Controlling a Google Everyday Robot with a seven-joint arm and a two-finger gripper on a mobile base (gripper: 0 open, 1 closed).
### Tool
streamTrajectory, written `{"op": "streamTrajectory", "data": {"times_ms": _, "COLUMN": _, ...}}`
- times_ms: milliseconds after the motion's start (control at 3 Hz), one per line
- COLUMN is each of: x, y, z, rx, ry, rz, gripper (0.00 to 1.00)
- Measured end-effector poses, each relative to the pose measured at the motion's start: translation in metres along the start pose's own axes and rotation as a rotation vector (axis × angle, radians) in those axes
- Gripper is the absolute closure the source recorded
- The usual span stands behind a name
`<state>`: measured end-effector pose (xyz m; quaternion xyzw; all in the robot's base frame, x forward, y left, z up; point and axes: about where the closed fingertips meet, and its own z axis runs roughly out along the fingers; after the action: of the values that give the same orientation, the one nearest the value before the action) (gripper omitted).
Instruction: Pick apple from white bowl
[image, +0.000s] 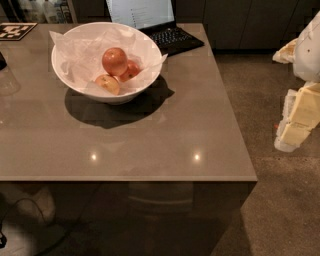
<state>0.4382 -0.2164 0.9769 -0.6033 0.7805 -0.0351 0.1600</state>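
Observation:
The apple (114, 61), the largest one, round and orange-red, lies on top in the white bowl (131, 91), which is lined with crinkled white tissue paper. The bowl stands at the back left of the table (175, 135). A smaller deep-red apple (132, 70) lies right of the apple, partly behind it. A small yellow-orange apple (108, 83) lies in front of it. My gripper (296, 122), cream and white, hangs at the right edge of the view, off the table's right side and far from the bowl. It holds nothing that I can see.
An open laptop (159, 29) stands at the table's back edge, just right of the bowl. A clear glass object (8, 80) is at the far left edge. A black-and-white marker card (15, 30) lies at the back left corner. Concrete floor lies to the right.

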Motion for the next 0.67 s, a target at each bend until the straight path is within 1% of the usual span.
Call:
{"op": "streamTrajectory", "data": {"times_ms": 333, "x": 0.0, "y": 0.0, "z": 0.0, "rx": 0.001, "ry": 0.0, "rz": 0.0, "gripper": 0.0}}
{"op": "streamTrajectory", "data": {"times_ms": 667, "x": -0.045, "y": -0.022, "z": -0.005, "rx": 0.006, "ry": -0.005, "rz": -0.017, "gripper": 0.0}}
